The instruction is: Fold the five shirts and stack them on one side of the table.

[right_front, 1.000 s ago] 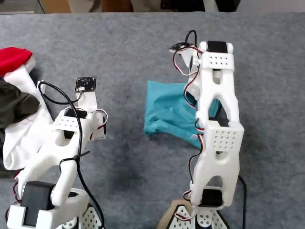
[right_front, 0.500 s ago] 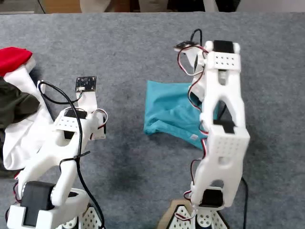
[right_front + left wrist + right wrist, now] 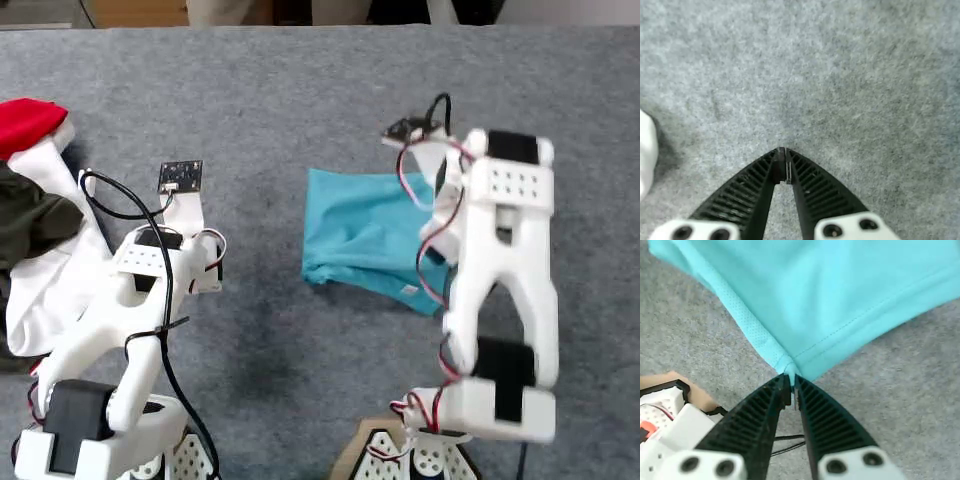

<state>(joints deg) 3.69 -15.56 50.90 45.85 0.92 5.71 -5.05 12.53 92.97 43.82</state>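
One teal shirt point(image 3: 360, 235) lies near the middle of the grey table point(image 3: 250, 90), a little toward 3 o'clock in the high view. It is bunched up and partly doubled over, so it is not a neat fold yet.

The right gripper point(image 3: 790, 379) is clenched on this shirt. It pinches the cloth where the hem seam comes to a point. This looks to be on the shirt's 3 o'clock side, where the arm hides the spot from above.

The left gripper point(image 3: 782, 165) is closed tight with nothing in it. It hangs over bare table, toward 9 o'clock from the teal shirt.

At the 9 o'clock edge of the table sits a loose heap. It has a red shirt point(image 3: 25, 120), a dark shirt point(image 3: 30, 225) and a white shirt point(image 3: 30, 300). None of them looks folded. A fifth shirt cannot be made out.

So the job looks to be near its start. No neat stack is on the table, and all the shirts are left to fold.

The teal shirt's long way seems to run from about 9 o'clock to 3 o'clock. Its near edge slants down toward 4 o'clock, and one corner points to about 5 o'clock.
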